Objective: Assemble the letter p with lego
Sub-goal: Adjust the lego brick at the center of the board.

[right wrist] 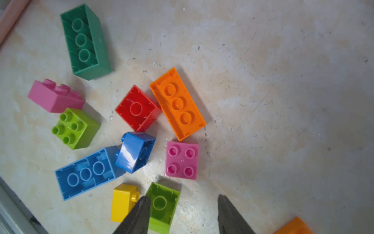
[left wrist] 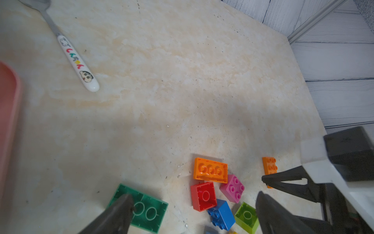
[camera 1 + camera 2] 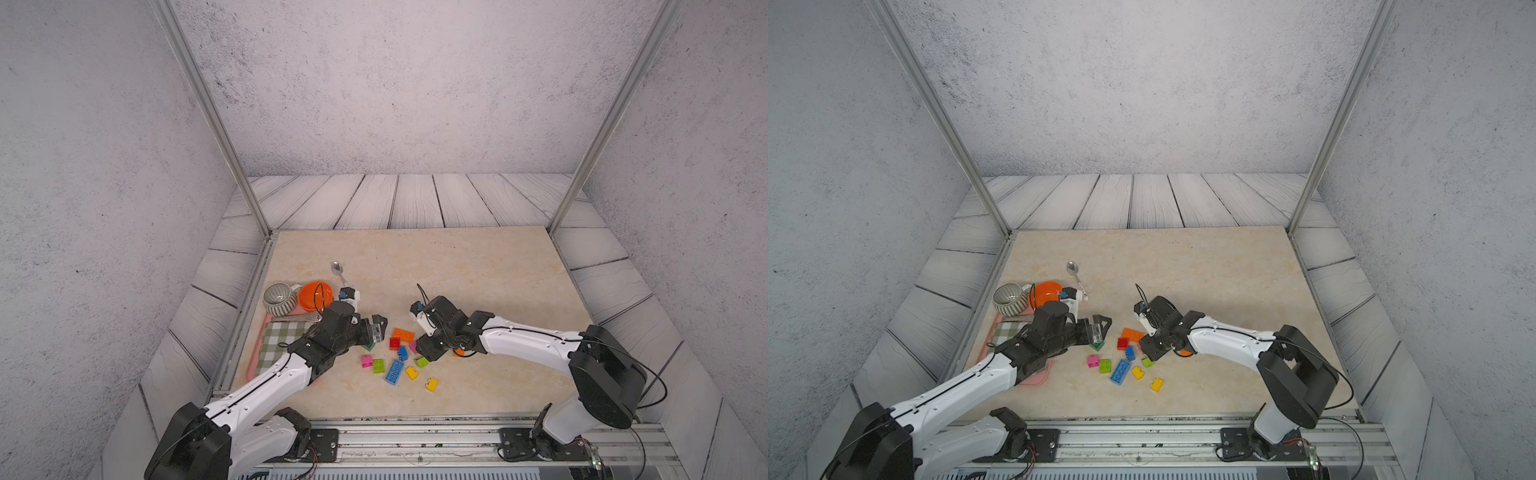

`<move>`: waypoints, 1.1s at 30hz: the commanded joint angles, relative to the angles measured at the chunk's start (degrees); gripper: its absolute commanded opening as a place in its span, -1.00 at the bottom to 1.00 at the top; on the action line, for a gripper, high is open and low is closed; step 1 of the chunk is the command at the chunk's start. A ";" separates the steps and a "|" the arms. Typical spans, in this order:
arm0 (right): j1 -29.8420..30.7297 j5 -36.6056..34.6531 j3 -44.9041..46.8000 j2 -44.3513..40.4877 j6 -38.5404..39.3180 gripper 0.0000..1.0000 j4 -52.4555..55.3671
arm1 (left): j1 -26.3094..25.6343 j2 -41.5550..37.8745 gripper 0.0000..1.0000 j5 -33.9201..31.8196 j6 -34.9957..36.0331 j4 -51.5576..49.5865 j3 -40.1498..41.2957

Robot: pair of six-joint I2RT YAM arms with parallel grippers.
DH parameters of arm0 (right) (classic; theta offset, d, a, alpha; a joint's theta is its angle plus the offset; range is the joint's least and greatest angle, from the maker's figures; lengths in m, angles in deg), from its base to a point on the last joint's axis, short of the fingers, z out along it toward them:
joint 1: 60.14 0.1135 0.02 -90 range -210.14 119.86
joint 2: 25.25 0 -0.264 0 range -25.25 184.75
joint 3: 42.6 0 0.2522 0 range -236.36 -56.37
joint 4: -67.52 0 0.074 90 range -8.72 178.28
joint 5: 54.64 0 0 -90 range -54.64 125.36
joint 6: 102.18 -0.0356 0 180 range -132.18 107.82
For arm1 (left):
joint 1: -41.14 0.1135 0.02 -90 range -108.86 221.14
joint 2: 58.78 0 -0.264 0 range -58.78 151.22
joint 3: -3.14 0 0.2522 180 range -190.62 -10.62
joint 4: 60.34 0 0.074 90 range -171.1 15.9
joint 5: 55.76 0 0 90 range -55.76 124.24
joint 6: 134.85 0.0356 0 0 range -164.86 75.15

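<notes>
- Glossy studded plastic lego (image 3: 395, 371) is scattered on the mottled beige tabletop (image 3: 478, 270) between the arms, several bricks upturned and hollow.
- Left gripper (image 2: 193, 195) is spread wide, empty.
- Right gripper (image 1: 183, 196) is parted, nothing clamped, beside a square lime brick (image 1: 162, 204).

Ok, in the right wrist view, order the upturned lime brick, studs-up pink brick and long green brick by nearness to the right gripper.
1. upturned lime brick, beside the right gripper.
2. studs-up pink brick, mid-pile.
3. long green brick, pile's far edge.
</notes>
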 commanded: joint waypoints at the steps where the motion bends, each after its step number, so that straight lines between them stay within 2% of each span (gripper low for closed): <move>1: 1.05 -2.46 -1.33 -1.92 -1.97 0.17 4.61 | -0.10 0.94 0.98 -0.81 1.07 0.36 -0.44; 10: 4.24 -4.36 1.88 -1.50 -7.73 0.32 3.93 | -0.06 1.83 0.98 -0.37 0.79 0.43 -0.69; 23: 7.11 -8.01 -1.64 5.77 -10.11 0.32 4.58 | -0.05 1.18 0.98 -0.49 0.83 0.18 -0.61; 28: 7.51 -9.41 -3.01 7.42 -11.12 0.10 6.07 | -0.10 0.80 0.99 -0.25 0.72 0.16 -0.49; 31: 7.65 -9.83 -4.03 6.86 -11.54 -0.13 8.13 | -0.06 0.74 0.99 -0.12 0.68 0.16 -0.56; 33: 7.64 -9.69 -5.65 6.32 -11.61 -0.35 11.90 | -0.05 0.85 0.98 -0.65 0.82 0.24 -0.37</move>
